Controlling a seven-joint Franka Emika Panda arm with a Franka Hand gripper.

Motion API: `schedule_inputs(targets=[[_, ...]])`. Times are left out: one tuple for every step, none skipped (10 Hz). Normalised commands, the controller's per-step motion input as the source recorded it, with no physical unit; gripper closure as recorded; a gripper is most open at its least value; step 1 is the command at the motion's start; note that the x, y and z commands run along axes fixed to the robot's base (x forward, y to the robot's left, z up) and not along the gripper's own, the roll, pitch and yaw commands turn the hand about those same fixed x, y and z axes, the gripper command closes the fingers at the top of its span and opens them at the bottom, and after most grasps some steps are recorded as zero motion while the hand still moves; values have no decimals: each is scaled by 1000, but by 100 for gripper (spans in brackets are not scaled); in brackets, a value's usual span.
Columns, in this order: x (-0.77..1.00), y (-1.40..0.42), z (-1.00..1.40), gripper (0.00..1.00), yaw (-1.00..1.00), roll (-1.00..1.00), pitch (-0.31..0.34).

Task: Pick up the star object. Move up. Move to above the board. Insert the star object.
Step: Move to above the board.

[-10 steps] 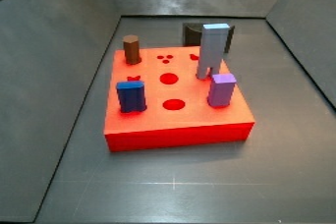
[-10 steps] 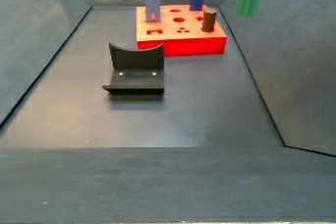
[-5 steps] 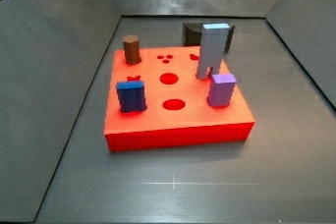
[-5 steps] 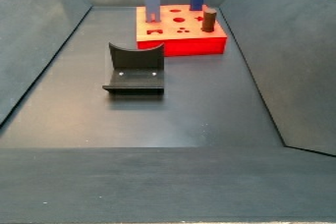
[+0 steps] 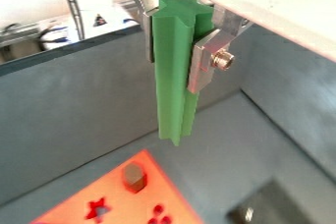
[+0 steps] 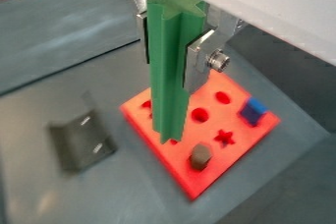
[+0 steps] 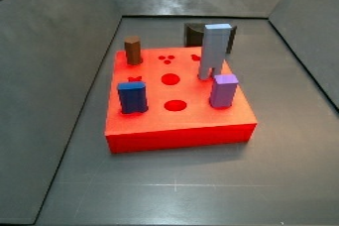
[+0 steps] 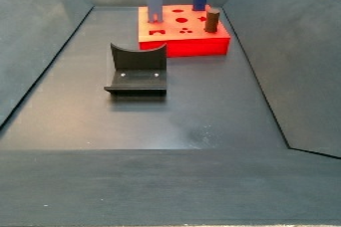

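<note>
The star object [image 5: 175, 71] is a tall green ridged post, also seen in a wrist view [image 6: 171, 71]. My gripper [image 5: 178, 41] is shut on its upper part and holds it upright, high above the floor; it also shows in a wrist view [image 6: 171, 51]. The board [image 6: 141, 115] is a flat red square block far below the post, with a star-shaped hole [image 6: 223, 138]. In both side views the board [image 7: 172, 136] [image 8: 200, 44] shows, but the gripper and the post are out of view.
On the board stand a brown cylinder [image 7: 133, 50], a tall grey-blue block [image 7: 215, 50], a blue block [image 7: 131, 97] and a purple block [image 7: 224, 90]. The fixture [image 8: 138, 70] stands on the floor beside the board. Grey sloped walls surround the floor.
The green post's lower end showed at the top edge of both side views; it rose and has left them. The board and pegs have not moved.
</note>
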Motion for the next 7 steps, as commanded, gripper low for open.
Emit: schedule_inputs(targets=[[431,-1000,71,100,-1000,-54,186],[444,-1000,79,100,-737,-47,210],[466,-1000,87,100,-471,-36,212],[487,-938,97,100,-212,-32,208],[369,-674,72,100,-101,-17,191],[223,-361,51,100,-44,7,154],[164,-247,43,100,-24,17,125]])
